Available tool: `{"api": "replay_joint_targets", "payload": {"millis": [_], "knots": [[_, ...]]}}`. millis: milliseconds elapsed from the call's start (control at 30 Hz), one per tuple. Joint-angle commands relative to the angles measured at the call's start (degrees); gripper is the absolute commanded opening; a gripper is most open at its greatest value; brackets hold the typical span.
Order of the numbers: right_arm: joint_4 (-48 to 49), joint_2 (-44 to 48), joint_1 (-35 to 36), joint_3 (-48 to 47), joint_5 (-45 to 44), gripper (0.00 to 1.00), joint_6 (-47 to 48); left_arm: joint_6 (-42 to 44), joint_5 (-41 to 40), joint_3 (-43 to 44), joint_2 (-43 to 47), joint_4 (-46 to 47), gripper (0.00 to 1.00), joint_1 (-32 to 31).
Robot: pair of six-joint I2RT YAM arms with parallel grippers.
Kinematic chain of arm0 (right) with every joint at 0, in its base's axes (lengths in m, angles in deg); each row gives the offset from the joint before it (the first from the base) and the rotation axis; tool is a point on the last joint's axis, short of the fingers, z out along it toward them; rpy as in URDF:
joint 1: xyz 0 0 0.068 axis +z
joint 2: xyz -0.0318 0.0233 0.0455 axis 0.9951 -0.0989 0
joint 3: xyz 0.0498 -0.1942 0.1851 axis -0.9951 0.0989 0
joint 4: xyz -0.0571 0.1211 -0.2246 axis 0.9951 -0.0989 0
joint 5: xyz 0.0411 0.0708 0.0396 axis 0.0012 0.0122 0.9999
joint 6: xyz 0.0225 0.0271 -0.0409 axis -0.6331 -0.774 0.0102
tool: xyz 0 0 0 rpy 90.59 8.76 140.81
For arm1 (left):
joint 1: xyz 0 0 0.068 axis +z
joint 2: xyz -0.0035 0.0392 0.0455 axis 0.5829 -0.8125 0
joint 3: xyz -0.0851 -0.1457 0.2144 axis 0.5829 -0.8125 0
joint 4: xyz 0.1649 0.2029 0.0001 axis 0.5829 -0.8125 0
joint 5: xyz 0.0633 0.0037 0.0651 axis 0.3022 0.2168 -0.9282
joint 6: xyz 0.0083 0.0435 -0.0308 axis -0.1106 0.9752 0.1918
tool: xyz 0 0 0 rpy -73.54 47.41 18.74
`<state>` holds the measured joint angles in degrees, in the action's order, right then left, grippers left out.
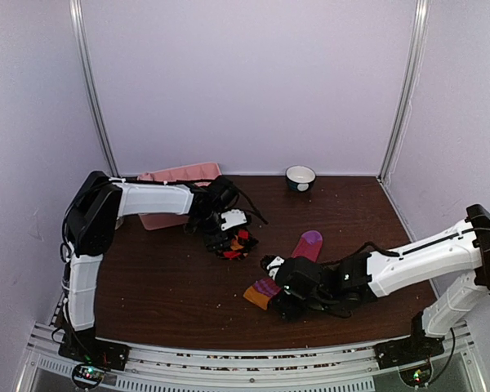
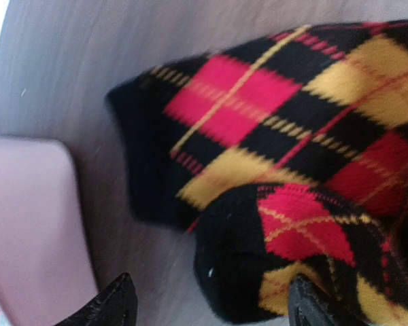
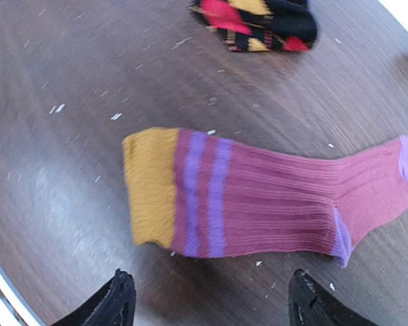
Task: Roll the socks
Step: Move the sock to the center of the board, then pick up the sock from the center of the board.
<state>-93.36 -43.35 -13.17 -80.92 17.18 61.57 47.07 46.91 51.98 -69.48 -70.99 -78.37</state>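
**A:** We're over the table (image 1: 163, 278), and the left gripper (image 1: 231, 234) sits right above the argyle socks (image 1: 238, 243), a little left of centre.

**B:** On its wrist view we've got the left gripper (image 2: 214, 305) with its jaws spread wide. One fingertip is over bare wood on the left, and the other is at the edge of the argyle socks (image 2: 292, 136). We see nothing pinched.

**A:** They're black fabric with red and yellow diamonds. One layer lies flat, and a second folded piece laps over its near end.

**B:** The pink tray (image 2: 27, 224) is close on the left there, with a strip of wood between it and the socks. From above we find the tray (image 1: 180, 173) at the far left, partly under the arm.

**A:** Over to the right side now. The pink sock (image 1: 308, 243) lies flat on the table, right of centre and nearer to us than the argyle pair, well apart from it.

**B:** It's on a slant, with the mustard cuff near and left and the purple toe farther and right. The right gripper (image 1: 279, 282) hangs over its middle.

**A:** The wrist camera gives us most of the pink sock (image 3: 272, 204), with purple stripes beside the cuff and a purple heel patch. The right gripper (image 3: 211, 302) has its jaws spread too, both fingertips over bare wood just short of the sock. It isn't holding anything.

**B:** We also catch the argyle socks (image 3: 258, 20) at the top of that view.

**A:** One small bowl (image 1: 300, 177) stands at the far edge, right of centre, well clear of both socks.
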Motion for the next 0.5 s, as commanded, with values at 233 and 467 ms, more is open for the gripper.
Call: {"api": "replay_joint_targets", "payload": {"millis": [233,467], "knots": [[0.7,-4.2,8.5,-0.6,-17.5,0.78,23.4,-2.5,3.4,2.8,8.2,-1.1,0.85,1.9],[6.6,-10.7,10.3,-2.5,-25.9,0.74,38.8,0.2,20.6,-0.8,17.3,-11.3,0.90,5.1]]}}
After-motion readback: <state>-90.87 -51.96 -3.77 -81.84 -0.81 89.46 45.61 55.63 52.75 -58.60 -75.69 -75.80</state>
